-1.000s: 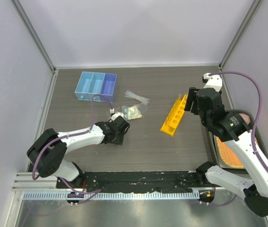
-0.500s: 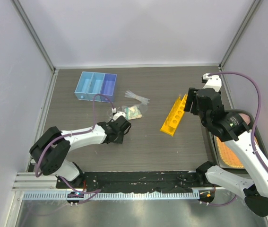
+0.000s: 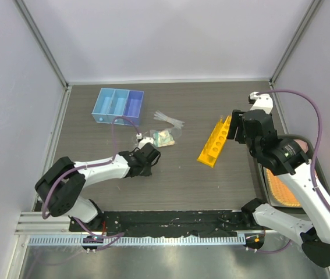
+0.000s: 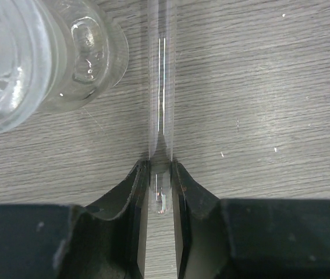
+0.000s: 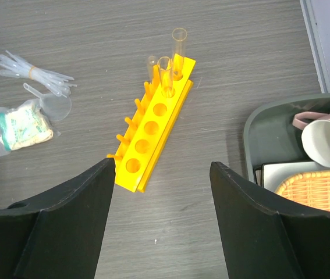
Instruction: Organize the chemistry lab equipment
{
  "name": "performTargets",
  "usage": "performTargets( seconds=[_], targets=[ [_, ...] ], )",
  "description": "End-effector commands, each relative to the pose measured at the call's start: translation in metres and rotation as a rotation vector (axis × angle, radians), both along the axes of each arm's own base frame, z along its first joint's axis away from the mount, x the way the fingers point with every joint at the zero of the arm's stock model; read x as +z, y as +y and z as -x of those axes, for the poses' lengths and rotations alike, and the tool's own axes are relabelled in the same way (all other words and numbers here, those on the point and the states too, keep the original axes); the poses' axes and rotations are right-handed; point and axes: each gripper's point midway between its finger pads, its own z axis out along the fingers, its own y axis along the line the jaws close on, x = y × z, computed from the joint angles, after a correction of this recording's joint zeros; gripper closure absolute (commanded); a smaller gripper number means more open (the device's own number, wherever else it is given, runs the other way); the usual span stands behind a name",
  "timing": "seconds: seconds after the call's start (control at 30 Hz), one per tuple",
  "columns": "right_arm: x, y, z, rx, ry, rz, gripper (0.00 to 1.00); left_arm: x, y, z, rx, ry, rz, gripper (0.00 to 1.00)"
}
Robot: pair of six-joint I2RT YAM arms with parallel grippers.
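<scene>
My left gripper [image 3: 147,156] [image 4: 160,186] is low on the table, its jaws closed around the rounded end of a clear test tube [image 4: 162,104] that lies flat. A small clear glass beaker [image 4: 31,58] lies just left of the tube. My right gripper [image 3: 234,125] [image 5: 162,164] is open and empty above the table, next to the yellow rack [image 3: 214,142] [image 5: 153,125]. Two clear tubes [image 5: 166,75] stand in the rack's far holes. A bundle of droppers [image 5: 34,72] [image 3: 169,120], a clear funnel [image 5: 57,106] and a packet with green-beige contents [image 5: 19,128] [image 3: 165,138] lie left of the rack.
A blue tray with three compartments [image 3: 117,106] stands at the back left. A grey bin [image 5: 263,133] at the right edge holds a pink cup [image 5: 327,136] and an orange woven mat [image 5: 316,189]. White walls enclose the table.
My left gripper has shifted slightly beside the clear items and stays low on the table. The right arm has barely moved.
</scene>
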Motion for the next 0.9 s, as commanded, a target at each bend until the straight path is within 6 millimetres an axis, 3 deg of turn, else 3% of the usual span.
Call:
performTargets(
  seconds=[0.0, 0.17, 0.33, 0.47, 0.57, 0.67, 0.73, 0.83, 0.87],
  targets=[
    [0.016, -0.001, 0.007, -0.001, -0.015, -0.021, 0.28, -0.015, 0.005, 0.024, -0.018, 0.091, 0.022, 0.79],
    [0.021, -0.006, 0.022, 0.011, 0.0, -0.04, 0.28, 0.001, -0.012, 0.036, -0.1, 0.116, 0.112, 0.85],
    [0.01, 0.001, 0.042, 0.083, 0.061, -0.075, 0.28, 0.04, -0.056, 0.065, -0.328, 0.179, 0.259, 0.87],
    [0.005, 0.016, 0.063, 0.19, 0.094, -0.165, 0.28, 0.097, -0.095, 0.088, -0.494, 0.164, 0.399, 0.87],
    [0.004, 0.029, 0.085, 0.295, 0.114, -0.235, 0.28, 0.145, -0.114, 0.107, -0.616, 0.142, 0.533, 0.85],
    [0.002, 0.042, 0.108, 0.402, 0.135, -0.308, 0.28, 0.194, -0.122, 0.125, -0.729, 0.096, 0.682, 0.84],
    [0.006, 0.064, 0.127, 0.534, 0.165, -0.404, 0.28, 0.225, -0.126, 0.132, -0.795, 0.034, 0.784, 0.82],
    [0.02, 0.084, 0.153, 0.686, 0.154, -0.523, 0.28, 0.254, -0.13, 0.153, -0.926, 0.011, 0.912, 0.81],
    [0.021, 0.087, 0.16, 0.716, 0.155, -0.548, 0.28, 0.255, -0.13, 0.157, -0.95, 0.017, 0.934, 0.81]
  ],
)
